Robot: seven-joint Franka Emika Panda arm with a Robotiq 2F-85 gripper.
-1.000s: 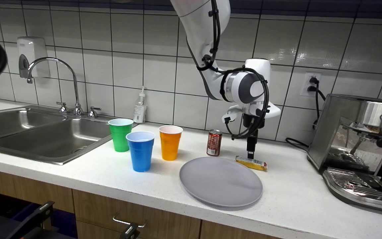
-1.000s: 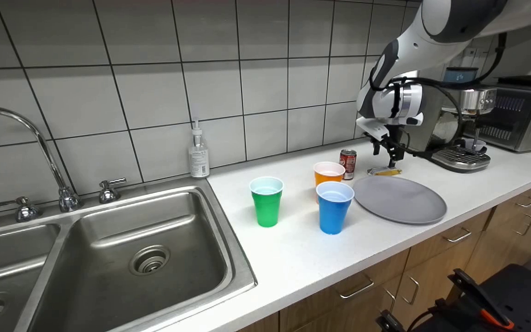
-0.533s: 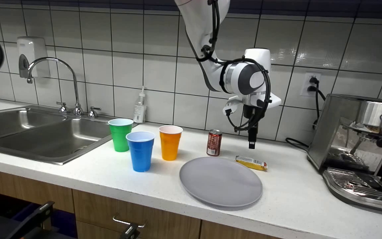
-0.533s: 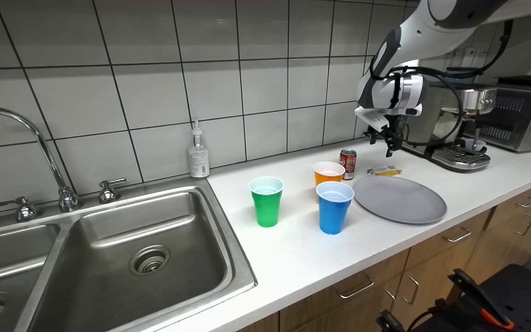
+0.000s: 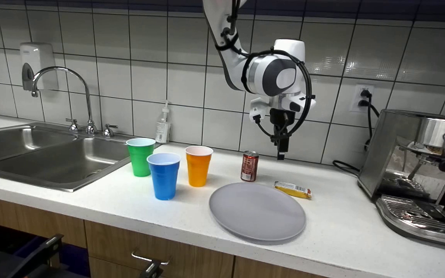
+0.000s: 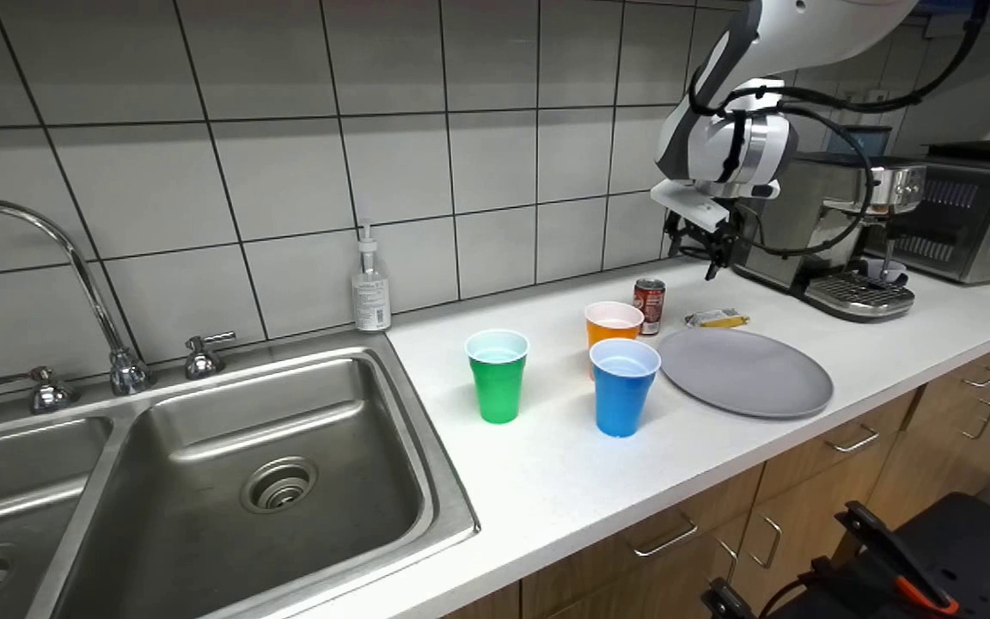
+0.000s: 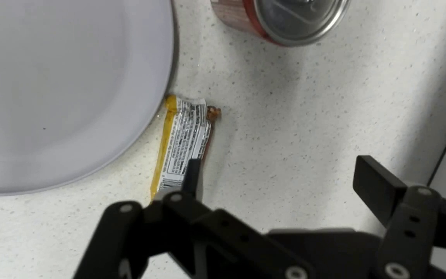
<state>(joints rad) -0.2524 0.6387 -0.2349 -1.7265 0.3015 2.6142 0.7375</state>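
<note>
Jaws partly hide the wrapper [image 7: 184, 139] only in wrist view.

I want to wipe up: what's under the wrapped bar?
The wrapped bar lies on the speckled white counter, which shows beside it in the wrist view. The patch directly beneath is covered by the bar itself, so anything there cannot be seen.

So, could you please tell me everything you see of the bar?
The bar lies flat on the counter beside the plate; whether they touch is unclear. Its shiny, crinkled wrapper is yellow with a white printed panel, and a brown bit shows at one end. The open gripper hangs higher, clear of it.
</note>
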